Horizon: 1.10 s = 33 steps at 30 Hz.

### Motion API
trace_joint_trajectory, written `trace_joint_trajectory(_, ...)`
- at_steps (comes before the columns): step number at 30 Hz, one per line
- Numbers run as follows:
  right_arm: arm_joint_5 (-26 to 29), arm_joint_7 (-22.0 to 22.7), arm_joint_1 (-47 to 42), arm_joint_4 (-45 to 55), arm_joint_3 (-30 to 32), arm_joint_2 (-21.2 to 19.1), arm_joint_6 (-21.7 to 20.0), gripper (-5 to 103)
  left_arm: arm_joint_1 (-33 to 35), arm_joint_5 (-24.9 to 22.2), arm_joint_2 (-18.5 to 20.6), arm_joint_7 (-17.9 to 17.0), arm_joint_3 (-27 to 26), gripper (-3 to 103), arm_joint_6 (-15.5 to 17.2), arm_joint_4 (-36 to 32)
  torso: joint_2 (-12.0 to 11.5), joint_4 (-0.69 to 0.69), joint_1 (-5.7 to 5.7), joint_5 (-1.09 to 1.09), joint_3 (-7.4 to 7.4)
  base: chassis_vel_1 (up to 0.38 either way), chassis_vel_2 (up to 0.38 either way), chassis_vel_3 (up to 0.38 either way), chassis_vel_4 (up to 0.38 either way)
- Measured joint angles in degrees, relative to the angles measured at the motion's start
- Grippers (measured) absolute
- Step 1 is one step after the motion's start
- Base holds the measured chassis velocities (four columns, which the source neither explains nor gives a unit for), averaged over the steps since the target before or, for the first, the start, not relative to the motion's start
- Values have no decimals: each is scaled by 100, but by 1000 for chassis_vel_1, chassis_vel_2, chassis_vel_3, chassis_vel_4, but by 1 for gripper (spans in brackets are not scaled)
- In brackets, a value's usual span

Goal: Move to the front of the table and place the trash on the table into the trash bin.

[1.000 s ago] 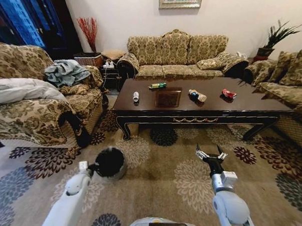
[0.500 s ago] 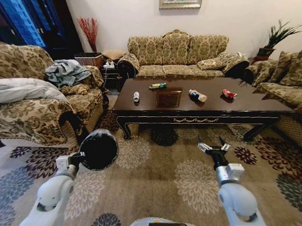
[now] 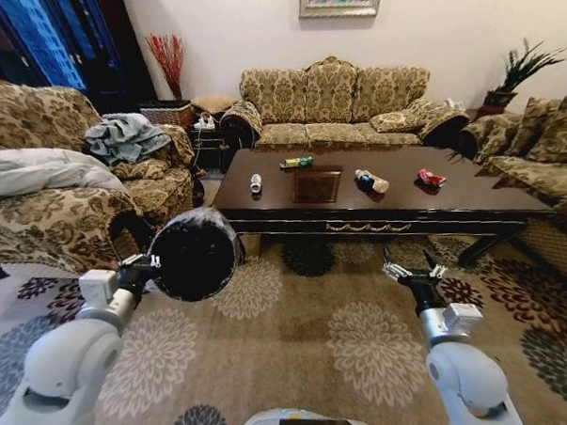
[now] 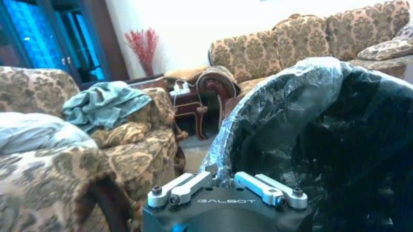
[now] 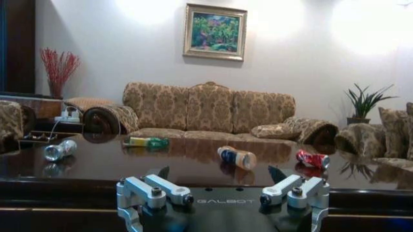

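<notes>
Four pieces of trash are lying on the table (image 3: 471,200), so none of the binning is done yet, and the robot is standing short of the table with a stretch of patterned carpet (image 3: 298,334) between them.

Nearest, on the robot's side of the table, the left gripper (image 3: 147,267) is holding the trash bin (image 3: 195,255) off the carpet, just in front of the table's left end. In the left wrist view its fingers (image 4: 178,188) are pressing together on the bin's bag-lined rim, and the bin's mouth is tipping sideways rather than facing up. The right gripper (image 3: 410,273) is hanging empty in front of the table's right half, below its front edge, its fingers (image 5: 145,189) spreading wide apart with nothing between them.

On the table itself, the silver can (image 3: 255,183) is lying on its side left of the square inlay (image 3: 316,187). The small bottle (image 3: 371,181) is lying just right of the inlay, and the crushed red can (image 3: 430,178) is lying farther right, apart from the bottle. The green bottle (image 3: 296,161) is lying toward the table's far edge, behind the inlay's left corner.

Judging from this, the bin is in hand, but the approach to the table's front and every pick are remaining. Beyond the table's far side, the sofa (image 3: 330,102) is standing against the wall.
</notes>
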Motion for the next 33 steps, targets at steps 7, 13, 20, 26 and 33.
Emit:
trace_joint_trajectory(7, -23, 2, 34, 2, -57, 31, -27, 100, 63, -27, -102, 6, -75, 1, 31, -52, -1, 1, 2, -2, 1, -117, 125, 110, -126)
trace_joint_trajectory(13, -43, 0, 3, -46, -32, -38, -59, 100, 193, -130, 13, 572, -277, 1, 182, -186, -1, 0, 2, 0, 1, -60, 67, 72, -67)
trace_joint_trajectory(20, 228, -24, 147, -196, -4, -313, -175, 100, 455, -114, 352, 1108, -285, 1, 188, 41, -1, 2, 0, 0, -1, 0, 0, 0, 0)
trace_joint_trajectory(26, 423, -52, 311, -326, -53, -549, -317, 100, 526, 48, 588, 1730, 99, 1, 188, 604, -1, 0, 1, -2, 0, 0, 0, 0, 0)
trace_joint_trajectory(33, 421, -171, 306, -371, -145, -618, -346, 100, 397, 758, 668, 2409, 688, 1, 187, 1342, -1, 0, 0, -1, 0, 0, 0, 0, 0)
